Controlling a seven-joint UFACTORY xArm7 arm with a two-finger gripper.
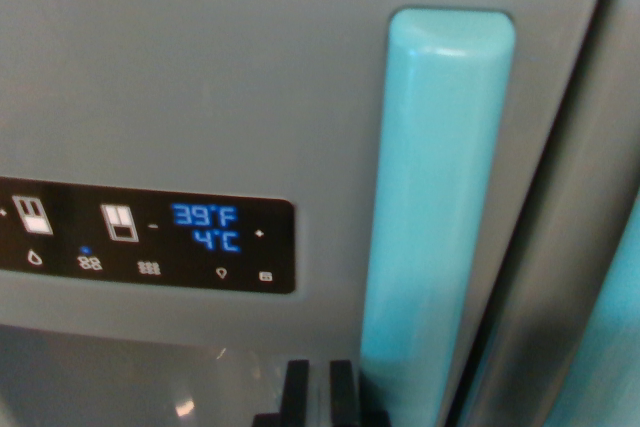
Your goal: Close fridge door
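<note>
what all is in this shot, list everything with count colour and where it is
fridge door: one, grey, fills most of the view
door handle: one, turquoise, upright, right of centre on the grey door
control panel: one, black with white icons, lower left of the door
temperature readout: one, blue digits reading 39°F and 4°C, in the panel's right part
second door: one, grey, slanting along the right edge, a dark gap between it and the first door
second handle: one, turquoise, only partly in view at the bottom right corner
recess: one, glossy grey, below the panel at bottom left
pincer: one, black, two fingertips showing at the bottom edge with a narrow gap between them, just left of the handle's lower part
</note>
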